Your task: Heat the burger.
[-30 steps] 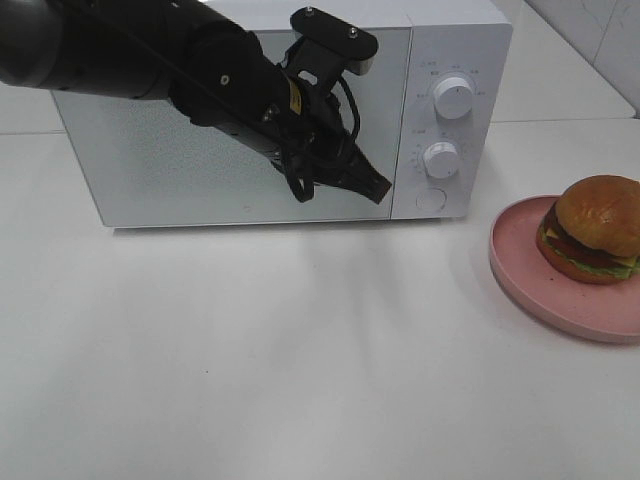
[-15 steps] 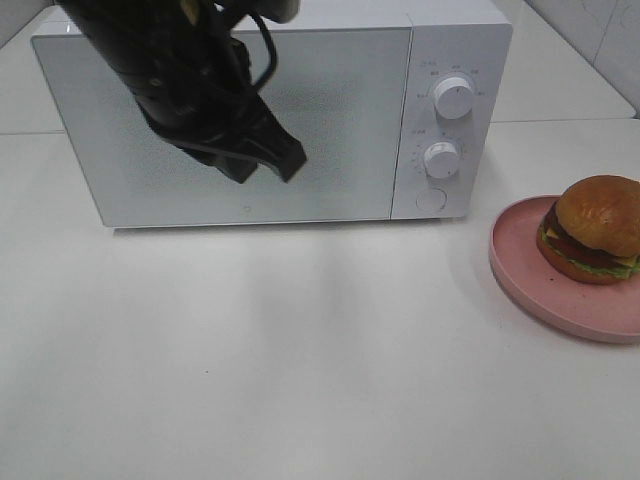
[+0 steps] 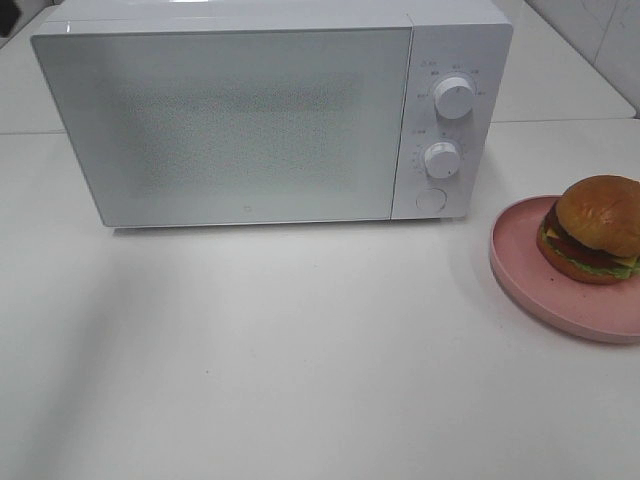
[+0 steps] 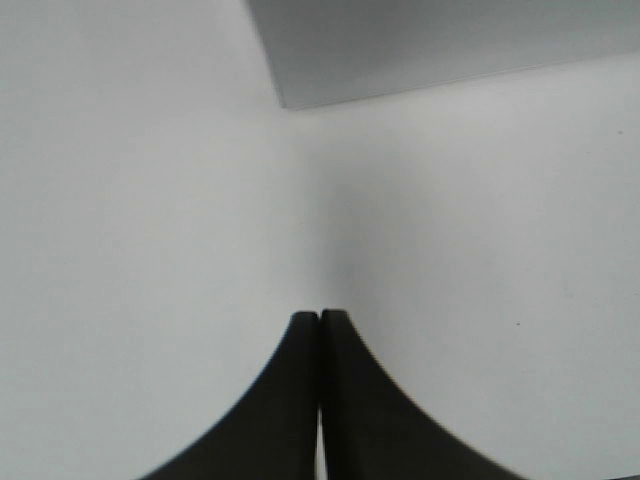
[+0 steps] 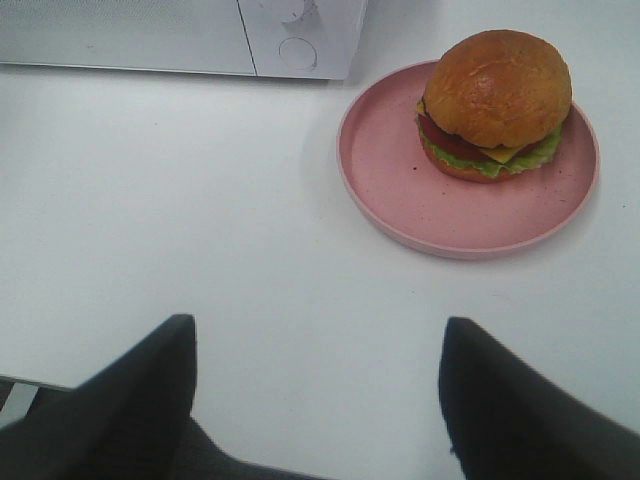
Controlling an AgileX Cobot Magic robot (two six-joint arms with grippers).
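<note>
1. Now the burger sits on a pink plate, toward the plate's far side; its bun is round, glossy and golden-brown, with frilly green lettuce, a yellow cheese edge, red tomato and a dark patty showing beneath.
2. Seen from the right wrist, the burger lies ahead of the right gripper, well apart from it and off toward one fingertip, on the smooth, flat-rimmed round plate.
3. That right gripper stands spread wide with nothing between its dark, matte, rounded fingers.
4. The left gripper is pressed closed, its two black curved fingers meeting along a thin seam, empty, above the plain white table.
5. Ahead of the left gripper a corner of the microwave shows as a flat pale panel.
6. From the high camera, the microwave is a white box with a speckled, frosted door, closed, two round white knobs and a round button.
7. Compared with a second ago, the black left arm that crossed the microwave door has gone from the high view; the burger, plate and microwave have not moved.
</note>
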